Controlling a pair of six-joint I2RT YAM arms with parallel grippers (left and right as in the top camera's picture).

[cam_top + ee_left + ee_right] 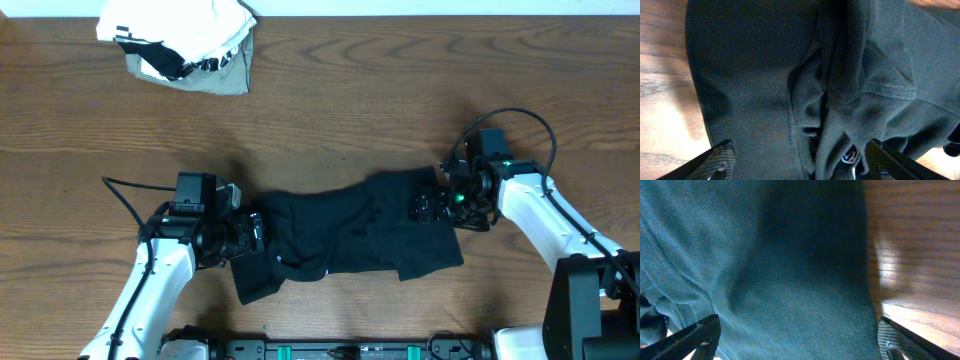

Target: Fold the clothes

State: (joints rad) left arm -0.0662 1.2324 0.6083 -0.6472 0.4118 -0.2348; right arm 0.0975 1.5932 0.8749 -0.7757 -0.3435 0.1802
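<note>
- The wooden tabletop (350,120) fills the overhead view, brown with a strong grain.
- The black garment (340,235) lies crumpled near the front edge of the tabletop, stretched sideways between the two arms, with folds bunched at its middle and a loose corner hanging towards the front at each end.
- The left arm (150,290) reaches up from the front-left corner, its wrist bent inward to the garment's left end.
- The right arm (545,215) comes in from the right edge and angles down onto the garment's right end.
- A white-and-grey bundle (185,45) with striped trim sits at the back edge, left of centre, well apart from the garment.
- The left tool (800,165) is over the cloth with its jaws spread wide, both fingers apart and nothing pinched between them.
- The right tool (800,340) is likewise spread wide over smooth fabric beside bare wood, gripping nothing.
- A small white logo (850,156) shows among the folds near the left tool's finger.
</note>
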